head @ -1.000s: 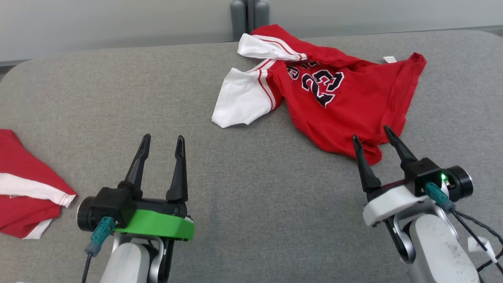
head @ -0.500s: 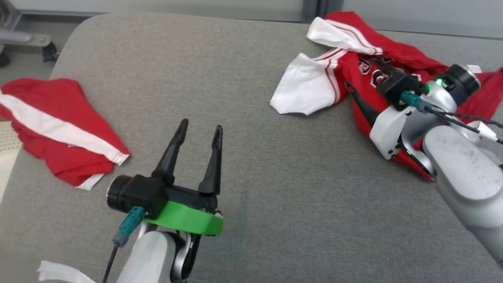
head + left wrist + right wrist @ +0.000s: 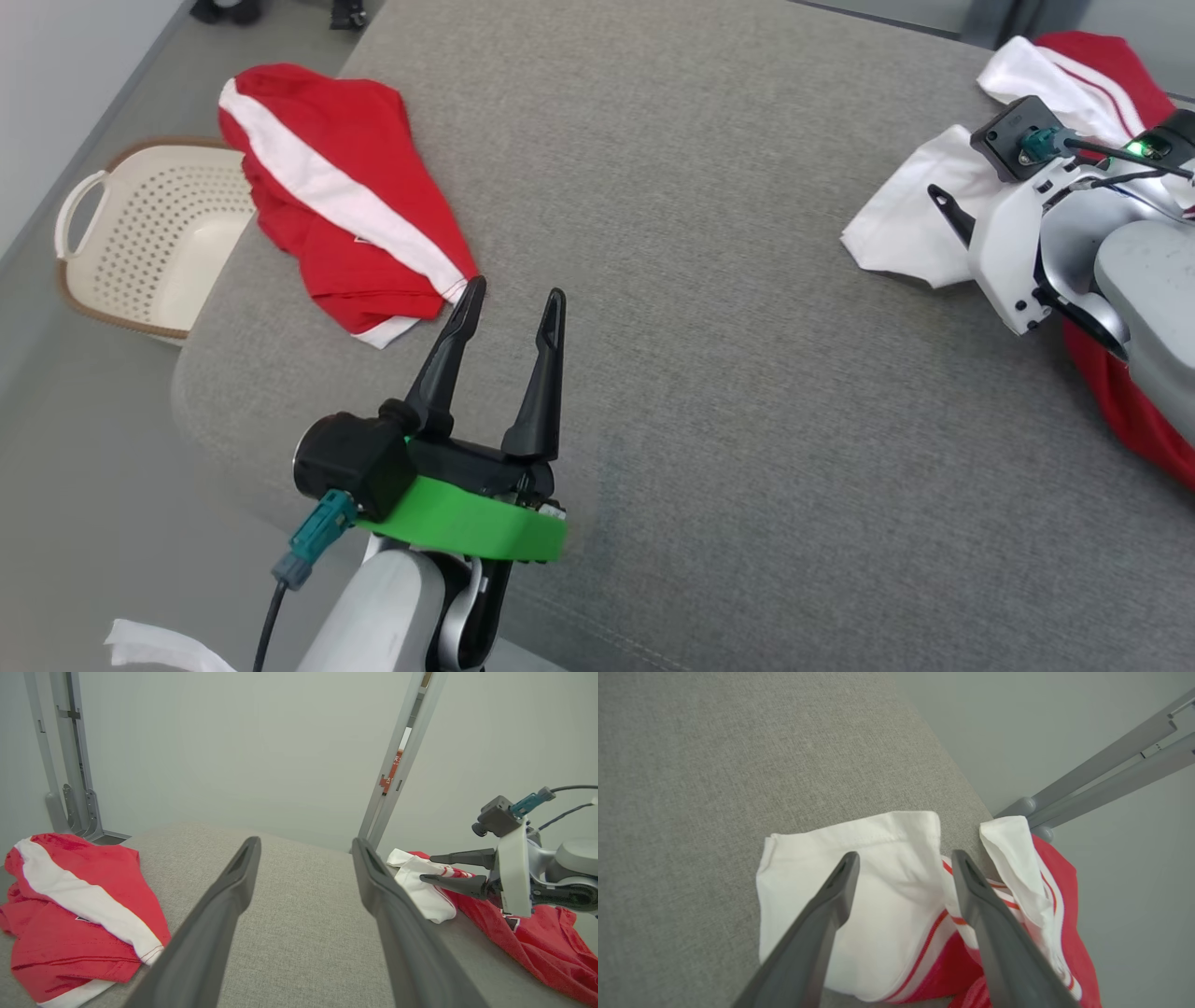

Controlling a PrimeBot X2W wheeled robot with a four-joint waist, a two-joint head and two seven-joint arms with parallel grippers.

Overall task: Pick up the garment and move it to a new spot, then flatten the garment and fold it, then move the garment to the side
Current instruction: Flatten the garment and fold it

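Right gripper (image 3: 906,855), jaws apart, has advanced over the garment (image 3: 896,914); left gripper (image 3: 516,287) stays equally spread.

Soft, even light is falling from above on the grey woven-fabric tabletop (image 3: 747,280), leaving only faint shadows. My wide-angle wrist lens is tilting the pale grey metal post (image 3: 397,760), and my left gripper's (image 3: 306,842) long dark fingers (image 3: 219,933) are looking soft up close.

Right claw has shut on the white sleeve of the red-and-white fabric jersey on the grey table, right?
Not shut: the right claw is open over the white sleeve of the red-and-white fabric jersey on the grey table, as the right wrist view shows.
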